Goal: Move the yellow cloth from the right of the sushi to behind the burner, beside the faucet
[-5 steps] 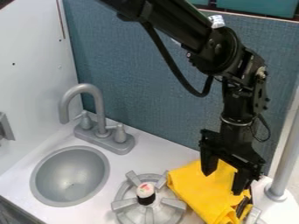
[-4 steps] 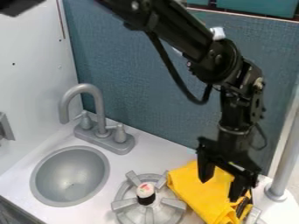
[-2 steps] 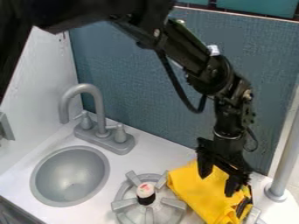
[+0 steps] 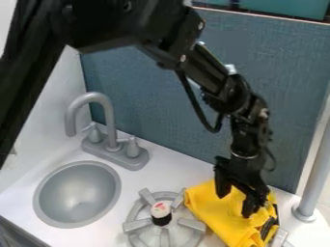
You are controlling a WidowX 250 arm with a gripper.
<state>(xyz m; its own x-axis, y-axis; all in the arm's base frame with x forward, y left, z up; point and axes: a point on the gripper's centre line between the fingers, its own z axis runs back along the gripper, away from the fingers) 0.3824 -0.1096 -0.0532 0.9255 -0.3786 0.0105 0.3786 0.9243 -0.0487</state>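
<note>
I've got my gripper (image 4: 236,201) at the yellow cloth (image 4: 209,205), fingers apart, cloth right under the tips, contact unclear, gray burner (image 4: 137,225) with white-topped black piece (image 4: 160,210) near the hand's left in view, sink (image 4: 77,193) and faucet (image 4: 97,98) farther left.

Black WidowX arm (image 4: 213,72) slants in from upper left of frame, down to lower right. Black two-finger gripper (image 4: 236,204) points down, fingers apart, over folded yellow cloth (image 4: 209,207); contact unclear. Black patch (image 4: 268,227) on cloth's right edge. Cloth overlaps right side of gray stove burner (image 4: 134,212), bottom center. Small white-topped, black-based object (image 4: 161,210) upright on burner. Round gray sink basin (image 4: 77,193) lower left, gray faucet (image 4: 98,97) behind it, two handles. Blue-gray back panel (image 4: 148,91) behind. Gray post (image 4: 313,176) at right edge.
</note>
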